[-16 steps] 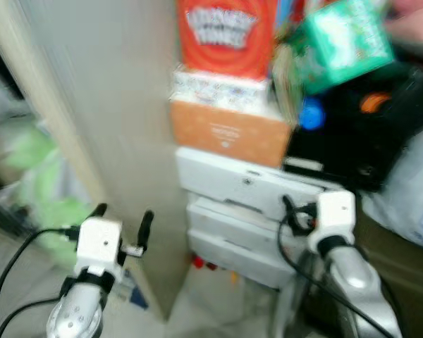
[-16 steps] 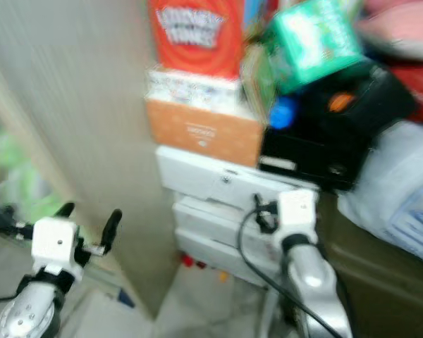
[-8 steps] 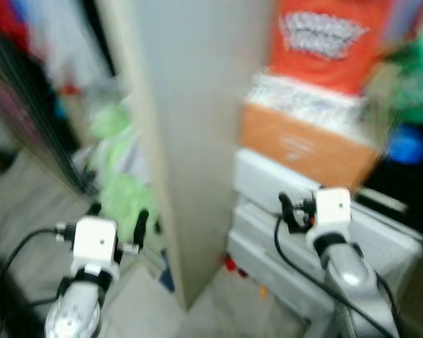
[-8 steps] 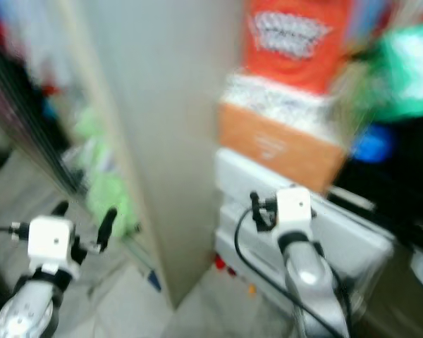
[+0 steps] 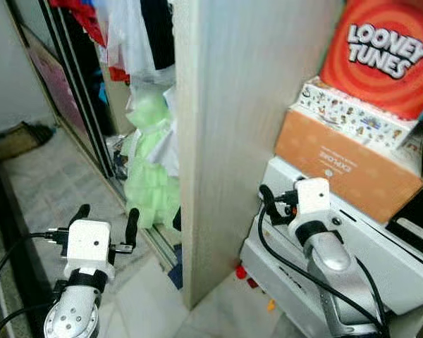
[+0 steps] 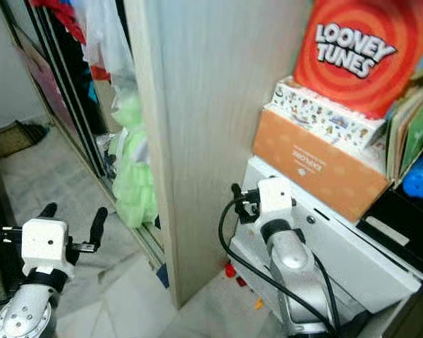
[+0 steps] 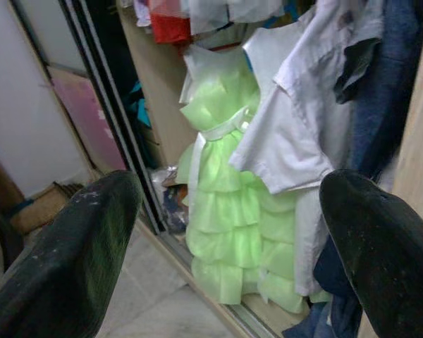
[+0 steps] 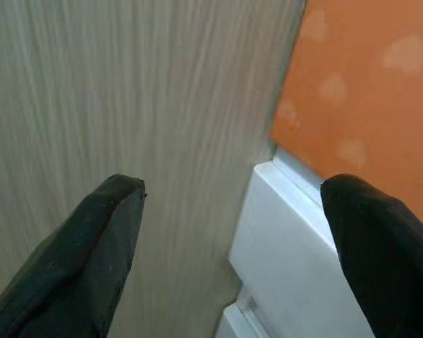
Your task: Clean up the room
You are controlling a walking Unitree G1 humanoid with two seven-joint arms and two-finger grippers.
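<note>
A pale green ruffled dress [image 5: 149, 176] hangs low in an open wardrobe, beside a white shirt [image 7: 296, 141] and dark clothes. My left gripper [image 5: 107, 218] is held low over the tiled floor, pointing at the dress from a short way off; it is open and holds nothing, its fingertips [image 7: 92, 246] framing the dress [image 7: 225, 211]. My right gripper [image 5: 268, 205] is open and empty too, close to the wardrobe's wooden side panel [image 5: 233, 127] where it meets a white plastic drawer unit [image 5: 381, 253].
Stacked on the drawer unit are an orange box [image 5: 338, 155], a patterned box and a red Looney Tunes box [image 5: 384, 56]. Small red bits [image 5: 241, 271] lie on the floor at the panel's foot. Dark sliding-door rails [image 5: 77, 127] run along the left. The grey tiled floor [image 5: 49, 183] stretches left.
The camera has swung left, from the stacked boxes toward the open wardrobe, and the blur has cleared. Both grippers stay open and empty and have swung left with the camera.
</note>
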